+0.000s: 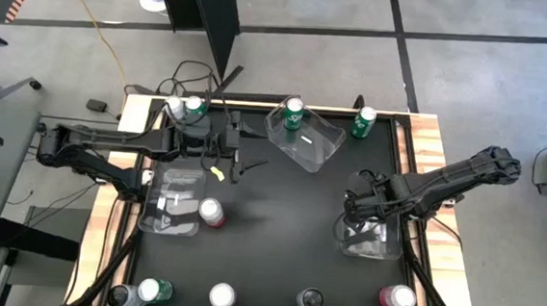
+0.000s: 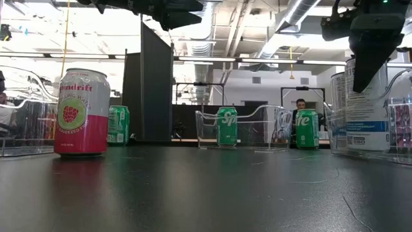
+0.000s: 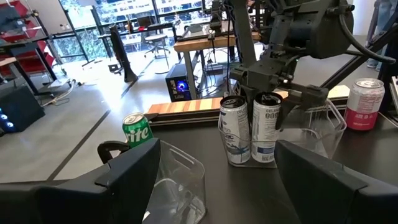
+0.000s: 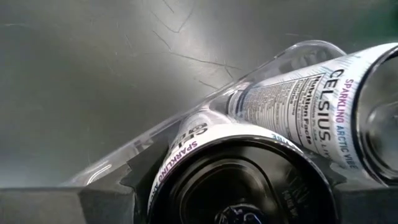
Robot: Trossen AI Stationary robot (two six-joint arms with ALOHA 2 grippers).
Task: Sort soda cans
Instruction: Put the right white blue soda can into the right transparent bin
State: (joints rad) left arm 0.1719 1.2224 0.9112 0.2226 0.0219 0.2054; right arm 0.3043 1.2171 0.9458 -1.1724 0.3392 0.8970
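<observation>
Two white soda cans stand side by side in a clear bin [image 1: 369, 239] at the table's right. My right gripper [image 1: 361, 217] comes down on one of them [image 3: 264, 127] and is shut on it; the other [image 3: 234, 130] stands right beside it. My left gripper [image 1: 238, 151] hovers level and open above the far left part of the table, with nothing between its fingers. One green can [image 1: 294, 114] stands in a far bin [image 1: 308, 144]. A pink can [image 1: 211, 211] stands on the table by the left bin [image 1: 173, 202]. My right gripper pinches the white can's top end, just below the rim [image 4: 163, 180], between its two fingers. The fingers come from above, slanting steeply down, one on either side of the can. The can stands upright in the bin, its bottom level with its neighbour's.
Green cans stand at the far edge [image 1: 363, 123] and far left [image 1: 196, 107]. Along the near edge stands a row of several cans, among them a dark one [image 1: 311, 299] and a red one [image 1: 397, 298]. The table's middle is bare black surface.
</observation>
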